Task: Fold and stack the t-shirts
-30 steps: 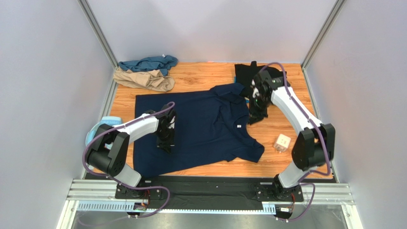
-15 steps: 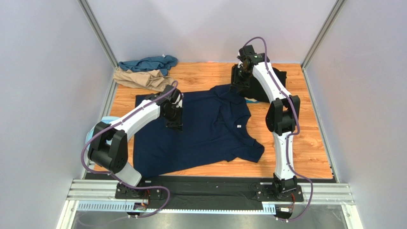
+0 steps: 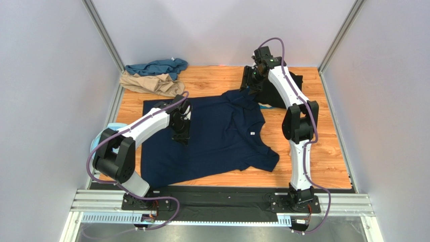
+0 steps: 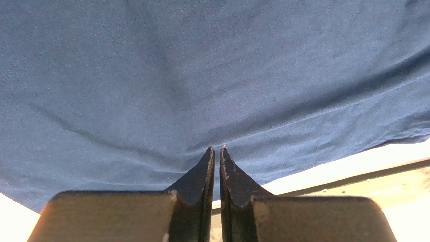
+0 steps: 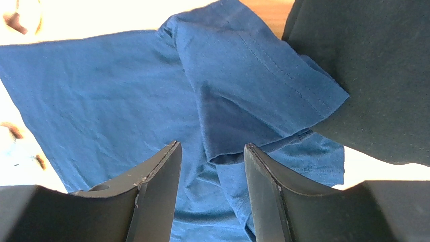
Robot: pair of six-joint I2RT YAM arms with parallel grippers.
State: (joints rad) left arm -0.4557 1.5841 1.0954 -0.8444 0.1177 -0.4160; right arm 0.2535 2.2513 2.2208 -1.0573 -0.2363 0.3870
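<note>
Nearest, navy t-shirt (image 3: 217, 143): spread across the middle of the table (image 3: 323, 151), hem toward 9 o'clock, collar toward 3 o'clock. One sleeve points to 5 o'clock and the other to 1 o'clock.
Pale blue ring (image 3: 94, 146): at the table's 8 o'clock edge, partly hidden behind the left arm.
Left gripper (image 3: 181, 133): over the navy shirt's 10 o'clock part, tips aimed down at the cloth. In the wrist view its jaws stand almost together, with only a thin slit and no cloth in it. Whether the tips touch the shirt cannot be told.
Right gripper (image 3: 251, 81): reaching out to 1 o'clock above the navy shirt's far sleeve, jaws half open with nothing between them.
Black t-shirt (image 3: 297, 83): bunched at 1 o'clock, touching the navy sleeve. Which one lies on top is unclear.
Tan t-shirt (image 3: 151, 84): crumpled at 11 o'clock.
Teal t-shirt (image 3: 156, 67): crumpled just behind the tan one, touching it, by the far wall.
</note>
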